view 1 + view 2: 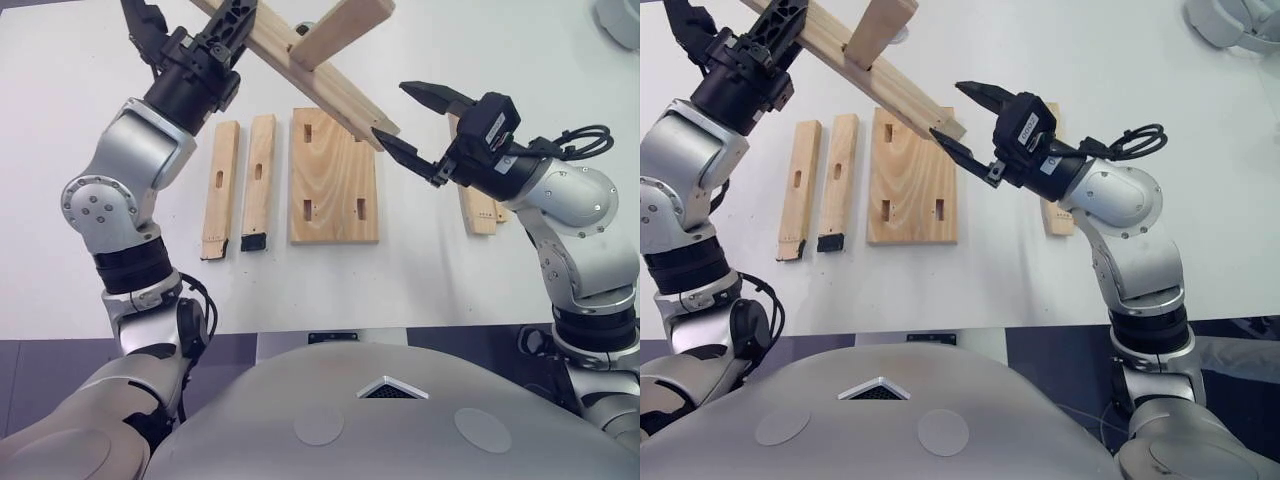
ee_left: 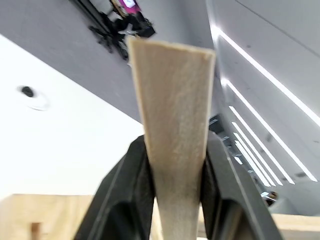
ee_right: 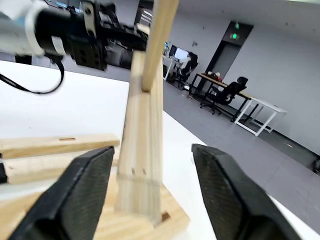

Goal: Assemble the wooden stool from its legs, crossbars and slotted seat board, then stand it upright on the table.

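Note:
My left gripper point(image 1: 233, 22) is shut on a wooden leg point(image 1: 330, 92) held slanting above the table, with a crossbar point(image 1: 345, 28) sticking out of it. In the left wrist view the leg point(image 2: 172, 140) is clamped between both fingers. The leg's lower end hangs over the slotted seat board point(image 1: 335, 185), which lies flat. My right gripper point(image 1: 418, 122) is open at that lower end, one finger to each side without touching, as the right wrist view shows point(image 3: 150, 200). Two more legs point(image 1: 222, 185) point(image 1: 259, 180) lie left of the board.
Another wooden piece point(image 1: 478, 212) lies on the white table point(image 1: 420, 280) under my right forearm. A pale rounded object point(image 1: 620, 20) sits at the far right corner. A black cable point(image 1: 585, 140) loops off my right arm. The table's front edge is close to me.

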Controlling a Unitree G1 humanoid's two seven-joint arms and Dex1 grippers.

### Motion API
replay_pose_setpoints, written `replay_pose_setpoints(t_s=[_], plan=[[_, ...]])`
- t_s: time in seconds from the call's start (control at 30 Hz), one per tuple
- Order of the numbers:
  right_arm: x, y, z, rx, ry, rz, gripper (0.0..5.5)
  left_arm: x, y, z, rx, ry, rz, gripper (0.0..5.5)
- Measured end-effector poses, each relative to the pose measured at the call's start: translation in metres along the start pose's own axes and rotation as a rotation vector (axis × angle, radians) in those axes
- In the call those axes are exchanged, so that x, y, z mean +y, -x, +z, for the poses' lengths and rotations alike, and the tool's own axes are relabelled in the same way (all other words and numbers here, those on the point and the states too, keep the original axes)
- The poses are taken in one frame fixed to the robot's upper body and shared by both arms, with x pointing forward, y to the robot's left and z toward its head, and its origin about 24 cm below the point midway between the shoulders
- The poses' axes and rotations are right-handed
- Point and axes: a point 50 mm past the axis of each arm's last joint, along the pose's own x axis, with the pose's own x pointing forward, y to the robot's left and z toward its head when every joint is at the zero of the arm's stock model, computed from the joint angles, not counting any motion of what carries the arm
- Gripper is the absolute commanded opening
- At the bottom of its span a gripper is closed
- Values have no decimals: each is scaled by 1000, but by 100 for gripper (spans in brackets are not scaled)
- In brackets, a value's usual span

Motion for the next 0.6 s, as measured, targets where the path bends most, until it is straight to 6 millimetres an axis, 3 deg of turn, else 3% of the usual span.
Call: replay_pose_setpoints(t_s=[0.13, 0.23, 0.3, 0.4, 0.5, 0.6], plan=[[7, 21, -40, 175, -20, -68, 356, -13, 11, 23, -73, -172, 143, 102], [18, 22, -45, 169, -65, 8, 356, -33, 15, 27, -95, -359, 238, 102], [24, 18, -54, 179, -116, 46, 356, -52, 14, 14, -55, -516, 254, 102], [16, 10, -58, 168, -110, 23, 356, -71, 23, 1, -11, -740, 248, 102], [21, -1, -57, 113, -128, 41, 356, -66, 28, -3, 25, -793, 276, 102], [35, -5, -53, 58, -214, 170, 356, -65, 29, -2, 16, -784, 279, 102]])
